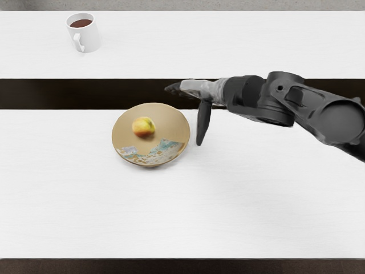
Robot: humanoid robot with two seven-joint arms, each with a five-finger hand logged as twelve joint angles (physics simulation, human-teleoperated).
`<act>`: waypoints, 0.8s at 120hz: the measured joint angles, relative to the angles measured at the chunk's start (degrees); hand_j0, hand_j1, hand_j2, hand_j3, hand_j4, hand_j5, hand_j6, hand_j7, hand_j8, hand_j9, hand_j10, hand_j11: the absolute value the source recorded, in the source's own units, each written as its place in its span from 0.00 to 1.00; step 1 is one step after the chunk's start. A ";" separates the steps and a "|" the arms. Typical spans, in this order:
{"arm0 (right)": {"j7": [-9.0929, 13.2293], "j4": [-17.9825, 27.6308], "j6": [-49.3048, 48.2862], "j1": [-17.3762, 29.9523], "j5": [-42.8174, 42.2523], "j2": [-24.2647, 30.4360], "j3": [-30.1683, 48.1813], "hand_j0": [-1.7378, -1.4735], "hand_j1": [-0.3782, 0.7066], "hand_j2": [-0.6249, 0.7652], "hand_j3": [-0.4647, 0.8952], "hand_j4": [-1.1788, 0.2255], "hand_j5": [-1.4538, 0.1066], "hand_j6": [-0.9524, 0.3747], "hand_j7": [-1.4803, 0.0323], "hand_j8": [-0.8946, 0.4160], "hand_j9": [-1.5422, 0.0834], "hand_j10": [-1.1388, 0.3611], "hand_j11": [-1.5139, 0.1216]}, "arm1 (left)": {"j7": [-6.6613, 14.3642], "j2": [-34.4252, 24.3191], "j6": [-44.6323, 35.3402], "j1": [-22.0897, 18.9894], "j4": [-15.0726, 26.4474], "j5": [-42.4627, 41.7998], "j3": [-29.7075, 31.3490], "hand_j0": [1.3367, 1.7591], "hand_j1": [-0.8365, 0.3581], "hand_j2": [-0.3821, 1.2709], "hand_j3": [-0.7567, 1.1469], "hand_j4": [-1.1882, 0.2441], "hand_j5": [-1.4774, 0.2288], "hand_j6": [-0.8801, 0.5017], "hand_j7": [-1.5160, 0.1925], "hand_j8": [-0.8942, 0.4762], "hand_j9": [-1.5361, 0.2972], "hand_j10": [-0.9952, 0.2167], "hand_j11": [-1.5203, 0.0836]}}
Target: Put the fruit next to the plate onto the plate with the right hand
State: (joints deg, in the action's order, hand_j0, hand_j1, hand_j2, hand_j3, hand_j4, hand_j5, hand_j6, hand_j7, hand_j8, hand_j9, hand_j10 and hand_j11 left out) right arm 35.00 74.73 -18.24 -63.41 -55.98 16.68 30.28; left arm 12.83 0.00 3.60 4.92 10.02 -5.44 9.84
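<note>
Since the yellow-red apple (144,126) sits on the round tan ceramic plate (171,123), my right hand (197,96) hangs at its 2 o'clock, fingers spread and empty, so I reckon it's just retreat next.

The right arm (319,117) is formed of dark grey, nearly black shells with a matte finish and rounded edges. A broad, flat round cap (341,121) is set on the larger joint, and a smaller rounded housing (279,105) with a raised oblong plate (295,94) is seen nearer the wrist. The wrist (245,94) is shaped as a short black cylinder. The right hand (197,91) is clad in lighter grey on its back, while the fingers (203,123) are black, slim and tapered to blunt tips.
</note>
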 joint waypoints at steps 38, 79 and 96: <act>0.00 -1.73 -15.68 -0.87 26.27 19.11 4.79 0.30 0.04 0.45 0.34 0.83 0.92 0.71 0.97 0.68 0.94 0.75 0.92 | 0.00 0.00 0.00 -0.02 0.00 0.02 0.00 0.76 0.99 0.23 0.40 0.83 0.87 0.64 0.89 0.65 0.84 0.82 0.95; 0.00 -2.04 -16.74 0.74 43.30 31.32 4.40 0.30 0.03 0.45 0.34 0.84 0.93 0.72 0.98 0.68 0.95 0.76 0.92 | 0.00 0.00 0.00 0.00 0.00 0.03 -0.01 0.76 0.99 0.23 0.40 0.83 0.87 0.64 0.89 0.65 0.84 0.82 0.95; 0.00 -1.94 -16.77 0.99 45.78 33.65 4.26 0.30 0.03 0.45 0.34 0.84 0.93 0.72 0.98 0.68 0.95 0.76 0.92 | 0.00 0.00 0.00 -0.06 0.17 0.00 -0.01 0.76 0.99 0.23 0.40 0.83 0.87 0.64 0.89 0.65 0.84 0.82 0.95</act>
State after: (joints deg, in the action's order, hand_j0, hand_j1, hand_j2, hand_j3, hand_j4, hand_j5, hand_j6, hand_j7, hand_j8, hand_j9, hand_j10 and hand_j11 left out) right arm 35.00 72.80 -35.01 -62.42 -10.20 50.33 34.54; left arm 12.83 0.00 3.60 4.86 10.19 -5.44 9.83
